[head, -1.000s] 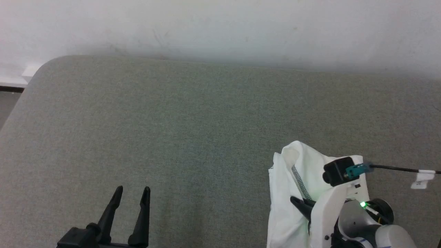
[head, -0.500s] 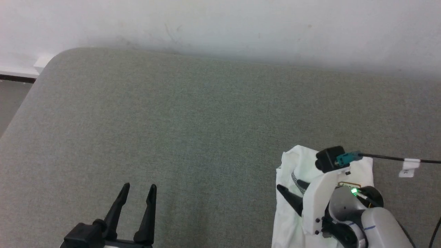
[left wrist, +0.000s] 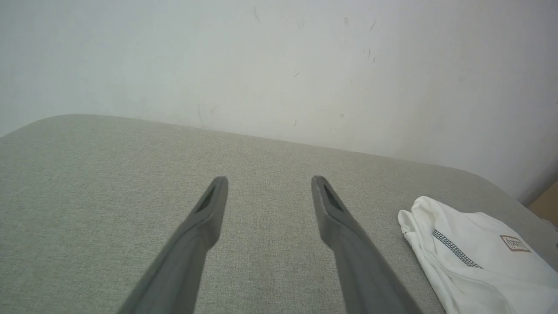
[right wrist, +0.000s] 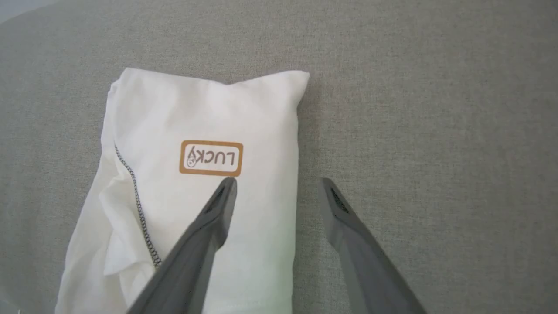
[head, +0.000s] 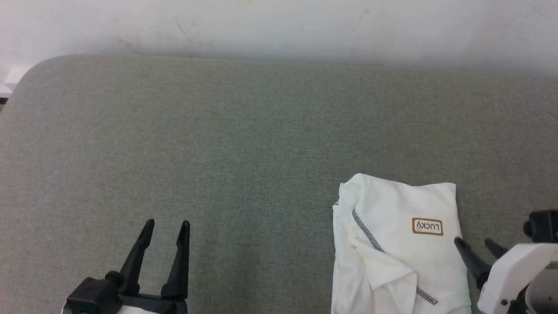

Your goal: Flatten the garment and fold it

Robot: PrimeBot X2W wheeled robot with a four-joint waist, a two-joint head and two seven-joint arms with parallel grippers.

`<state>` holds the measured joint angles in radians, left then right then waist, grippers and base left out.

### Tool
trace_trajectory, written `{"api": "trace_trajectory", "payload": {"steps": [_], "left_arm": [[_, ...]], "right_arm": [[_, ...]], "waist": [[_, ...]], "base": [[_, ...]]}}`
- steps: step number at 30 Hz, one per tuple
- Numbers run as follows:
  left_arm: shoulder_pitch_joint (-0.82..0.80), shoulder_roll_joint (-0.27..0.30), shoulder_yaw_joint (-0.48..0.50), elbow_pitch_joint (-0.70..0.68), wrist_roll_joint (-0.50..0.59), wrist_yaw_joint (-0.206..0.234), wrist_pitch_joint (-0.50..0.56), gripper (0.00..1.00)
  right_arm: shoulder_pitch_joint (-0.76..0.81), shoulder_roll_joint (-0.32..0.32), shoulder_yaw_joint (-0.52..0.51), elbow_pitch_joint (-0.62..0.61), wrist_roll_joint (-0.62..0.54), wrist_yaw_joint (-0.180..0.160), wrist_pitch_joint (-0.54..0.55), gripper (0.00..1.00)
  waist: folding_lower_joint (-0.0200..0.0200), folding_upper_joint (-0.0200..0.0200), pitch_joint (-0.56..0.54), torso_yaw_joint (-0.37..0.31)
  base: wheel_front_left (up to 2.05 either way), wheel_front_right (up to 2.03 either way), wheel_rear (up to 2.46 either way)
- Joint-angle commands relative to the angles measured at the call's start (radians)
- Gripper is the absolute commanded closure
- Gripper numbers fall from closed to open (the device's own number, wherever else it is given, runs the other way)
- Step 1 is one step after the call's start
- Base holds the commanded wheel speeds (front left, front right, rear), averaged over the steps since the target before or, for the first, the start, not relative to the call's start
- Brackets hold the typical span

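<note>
The garment [head: 396, 244] lies folded into a compact white packet at the lower right of the grey surface, its brown-outlined logo patch [head: 427, 226] facing up and a zigzag seam [head: 366, 231] running across it. My right gripper [head: 473, 242] is open and empty at the packet's right edge, above it; one finger [right wrist: 213, 218] hangs over the cloth below the patch [right wrist: 211, 158], the other over bare surface. My left gripper [head: 166, 223] stands open and empty at the lower left, far from the garment [left wrist: 475, 253].
The grey fabric-covered table [head: 218, 152] spreads wide to the left and behind the packet. A white wall [head: 279, 26] runs along its far edge. The table's rounded left corner [head: 26, 74] drops off to the floor.
My right gripper has drawn back to the right off the garment, leaving the folded packet lying flat and uncovered. The head camera has shifted too. The left gripper holds its place.
</note>
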<state>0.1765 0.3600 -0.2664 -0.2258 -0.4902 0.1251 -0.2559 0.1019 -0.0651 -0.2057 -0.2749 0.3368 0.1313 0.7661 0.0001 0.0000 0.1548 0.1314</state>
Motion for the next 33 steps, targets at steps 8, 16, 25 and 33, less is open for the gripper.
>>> {"api": "trace_trajectory", "payload": {"steps": [8, 16, 25, 33], "left_arm": [[-0.012, 0.021, 0.003, -0.003, 0.008, -0.005, 0.006, 0.0], [-0.007, 0.04, 0.003, -0.014, 0.006, -0.003, 0.028, 0.0], [-0.011, 0.04, -0.004, -0.039, 0.013, 0.006, 0.032, 0.0], [-0.042, 0.042, 0.014, -0.055, 0.014, 0.01, 0.024, 0.0]], "right_arm": [[0.011, 0.014, -0.028, 0.151, 0.02, -0.001, -0.06, 0.0], [-0.035, 0.015, 0.019, 0.35, 0.065, -0.001, -0.123, 0.82], [-0.129, 0.015, 0.004, 0.385, -0.011, -0.001, -0.178, 1.0], [-0.295, -0.086, -0.012, 0.275, -0.111, -0.001, -0.091, 1.0]], "waist": [[-0.0001, 0.0, 0.011, 0.01], [-0.0001, 0.0, -0.009, 0.023], [-0.0001, 0.0, -0.025, -0.024], [-0.0001, 0.0, 0.042, -0.122]], "base": [[0.0, 0.0, 0.0], [0.0, 0.0, 0.0], [0.0, 0.0, 0.0], [0.0, 0.0, 0.0]]}}
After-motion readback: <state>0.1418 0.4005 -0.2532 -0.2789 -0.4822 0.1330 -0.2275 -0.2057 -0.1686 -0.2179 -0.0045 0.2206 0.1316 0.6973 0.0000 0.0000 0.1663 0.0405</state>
